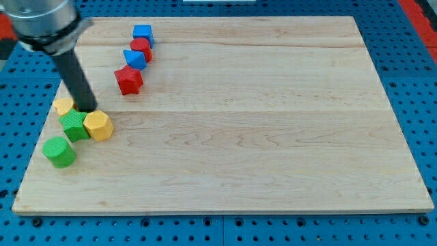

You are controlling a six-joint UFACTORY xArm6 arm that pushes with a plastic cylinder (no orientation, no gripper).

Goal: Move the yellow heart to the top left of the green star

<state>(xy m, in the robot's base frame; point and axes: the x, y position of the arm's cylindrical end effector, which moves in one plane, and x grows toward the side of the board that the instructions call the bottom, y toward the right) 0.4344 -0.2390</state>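
Observation:
The yellow heart [63,105] lies near the board's left edge, partly hidden behind my rod. It touches the upper left corner of the green star [74,126]. My tip [89,109] rests just right of the heart, above the gap between the green star and a yellow hexagon [99,126]. The rod slants up to the view's top left.
A green round-ish block [59,152] sits below the star, near the board's left edge [34,164]. A red star [129,80], a blue block [135,58], a red block [141,48] and another blue block [143,33] run in a line at the top left.

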